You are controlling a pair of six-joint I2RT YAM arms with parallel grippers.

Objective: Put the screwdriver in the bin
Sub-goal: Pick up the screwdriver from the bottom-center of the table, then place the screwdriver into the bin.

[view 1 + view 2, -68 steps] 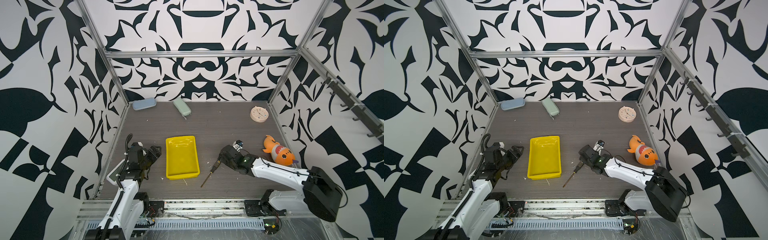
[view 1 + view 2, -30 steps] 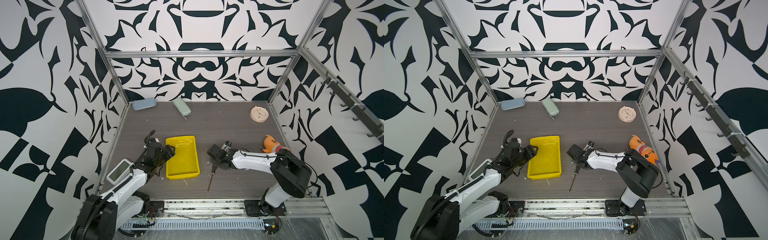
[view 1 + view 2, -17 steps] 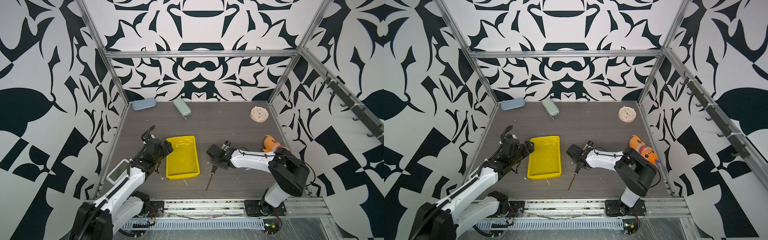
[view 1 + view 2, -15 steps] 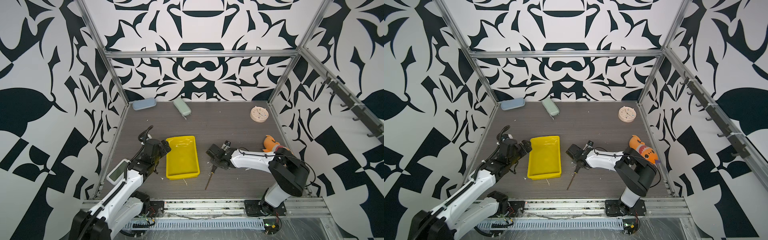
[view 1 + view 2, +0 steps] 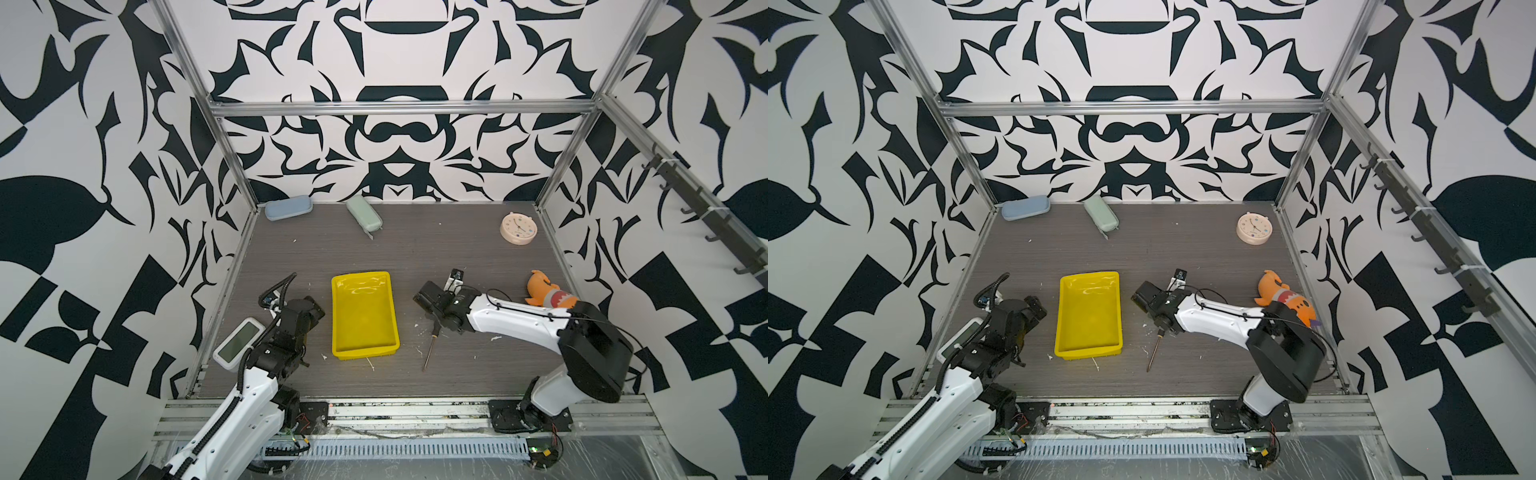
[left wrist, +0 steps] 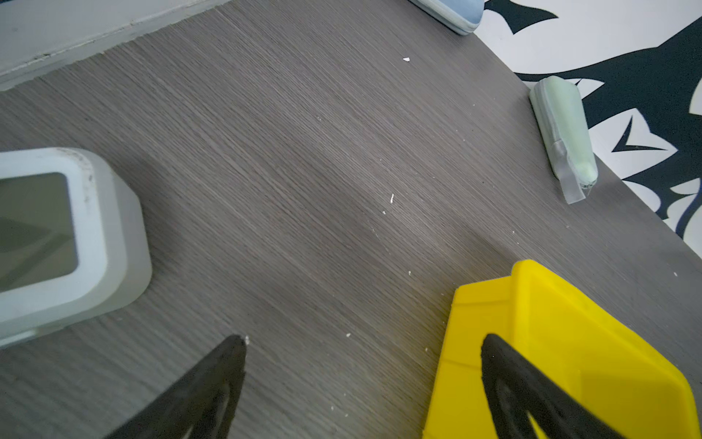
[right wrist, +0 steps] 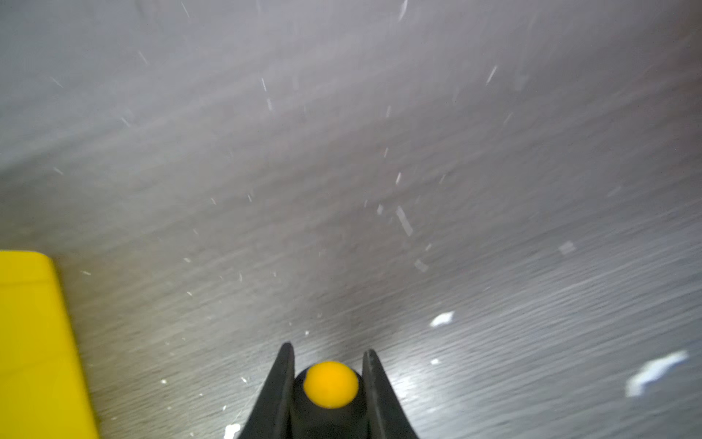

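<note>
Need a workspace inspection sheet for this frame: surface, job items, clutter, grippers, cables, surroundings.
Surface: grey wood-grain table, scattered white flecks.
Job's things: screwdriver outside the bin, on the right arm's side; bin empty.
Clutter: blue case, green case, round clock, orange fish toy, white screen device; all apart from the bin.
Grippers: right gripper shut on the screwdriver's handle; left gripper open, empty, beside the bin.
Cables: cable loop on left arm; thin wire on right arm; no snag seen.
Surroundings: patterned walls, metal frame, hook rail.
</note>
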